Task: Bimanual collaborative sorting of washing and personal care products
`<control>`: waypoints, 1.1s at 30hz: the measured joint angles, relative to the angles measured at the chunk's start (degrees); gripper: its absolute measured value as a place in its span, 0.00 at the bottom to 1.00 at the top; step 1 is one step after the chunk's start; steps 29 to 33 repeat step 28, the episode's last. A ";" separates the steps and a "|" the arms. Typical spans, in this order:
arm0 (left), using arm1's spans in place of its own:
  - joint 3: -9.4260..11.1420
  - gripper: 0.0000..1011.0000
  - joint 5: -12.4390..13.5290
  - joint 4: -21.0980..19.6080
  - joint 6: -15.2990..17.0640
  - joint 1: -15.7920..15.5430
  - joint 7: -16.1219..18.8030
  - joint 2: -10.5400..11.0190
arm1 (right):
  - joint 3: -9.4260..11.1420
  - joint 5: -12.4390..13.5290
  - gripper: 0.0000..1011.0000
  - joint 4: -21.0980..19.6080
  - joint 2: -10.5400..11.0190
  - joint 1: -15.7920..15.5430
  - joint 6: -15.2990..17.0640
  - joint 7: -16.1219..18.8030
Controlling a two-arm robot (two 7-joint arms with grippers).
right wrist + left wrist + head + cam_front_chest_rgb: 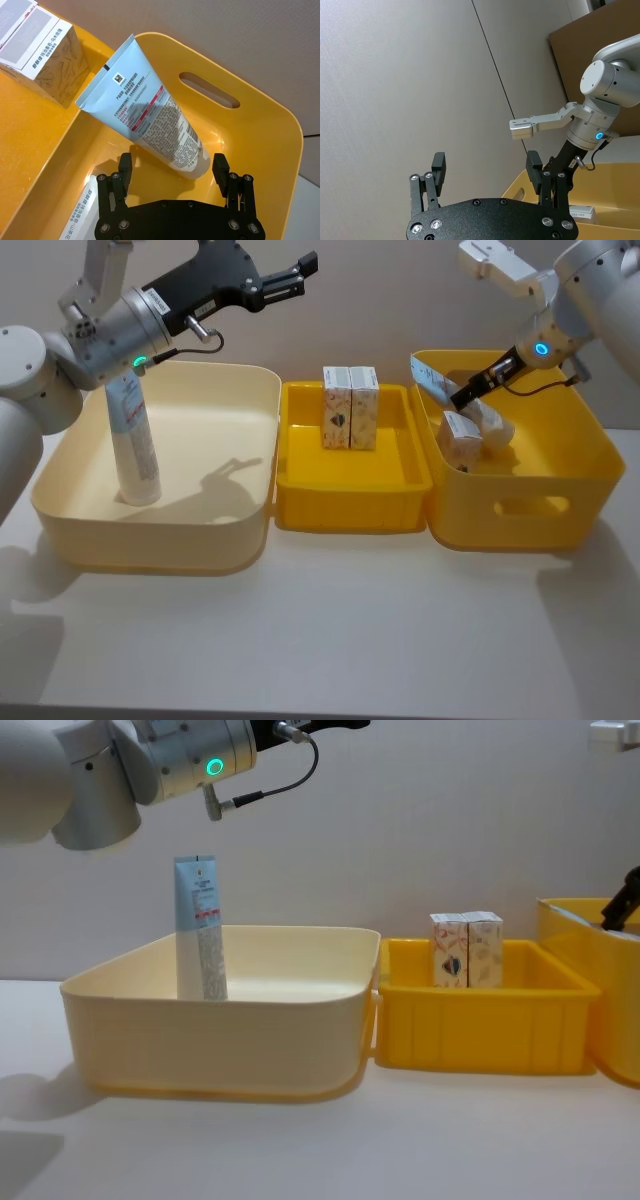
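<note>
A pale-blue-and-white tube (135, 445) (200, 930) stands upright in the cream tray (60, 510). Two whitish cartons (350, 408) (467, 950) stand side by side in the middle yellow tray (350, 502). In the right yellow bin (560, 510), a second tube (145, 115) (428, 378) leans against the wall beside a loose carton (460, 440). My right gripper (172, 167) (465, 395) is open, its fingers on either side of this tube's cap end. My left gripper (290, 275) (487, 170) is open and holds nothing, raised high above the cream tray's back edge.
The three containers stand side by side, touching, on a white table (330, 640). A carton (75, 220) lies in the bin right under my right gripper. The bin has a handle slot (209, 90) in its wall. A plain wall stands behind.
</note>
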 joint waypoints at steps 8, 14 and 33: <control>0.00 0.99 0.00 0.00 0.00 0.00 0.00 0.00 | -0.05 -0.04 0.99 0.12 -0.02 0.06 0.00 0.05; 0.00 0.99 0.00 0.00 0.00 0.00 0.00 0.00 | -0.05 -0.04 0.99 0.18 -0.02 0.10 0.00 0.09; 0.00 0.99 0.00 0.00 0.00 0.00 0.00 0.00 | -0.05 -0.04 0.99 0.27 -0.02 0.15 0.00 0.11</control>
